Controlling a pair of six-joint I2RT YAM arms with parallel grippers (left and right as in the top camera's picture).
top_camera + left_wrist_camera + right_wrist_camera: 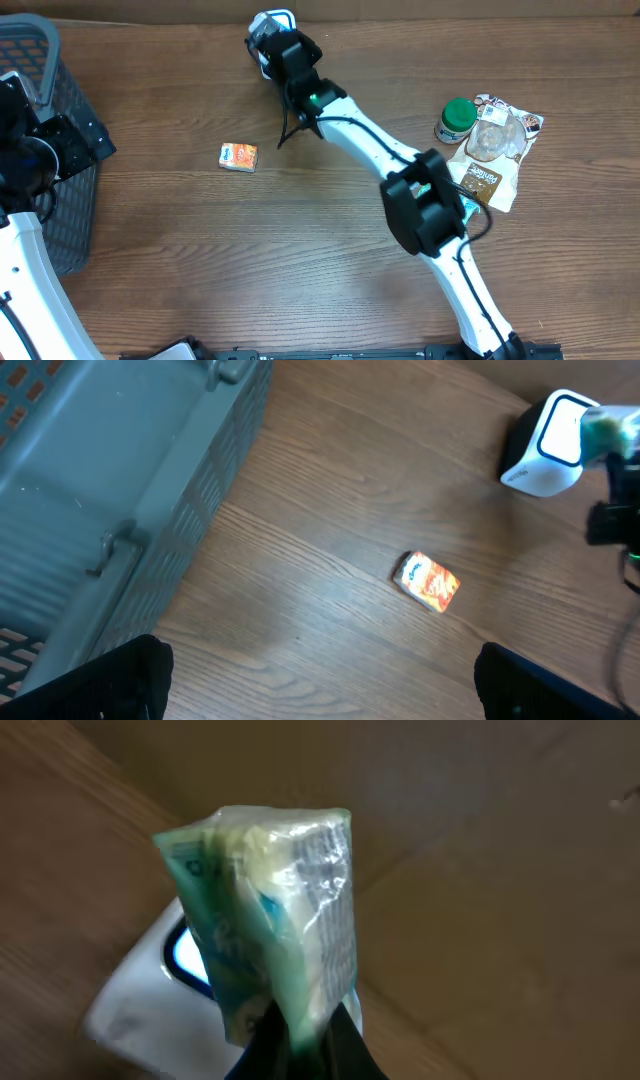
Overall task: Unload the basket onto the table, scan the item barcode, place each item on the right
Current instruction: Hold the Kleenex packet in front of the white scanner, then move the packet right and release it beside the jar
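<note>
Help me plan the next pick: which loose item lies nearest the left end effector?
The small orange box, alone mid-table on the left end effector's side; the green-lidded jar and the packets lie together on the far right.

I can read nothing; the print on the green packet (275, 910) is blurred. Lettering on the brown pouch (482, 180) is too small for me.

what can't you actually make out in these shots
- Packet barcode: right wrist view, the print is blurred and crinkled under the wrap.
- Scanner: overhead, mostly covered by the right gripper.
- Left gripper: left wrist view, the fingers are cut off by the bottom edge.
- Small box lettering: too small in overhead, blurred in the left wrist view.
</note>
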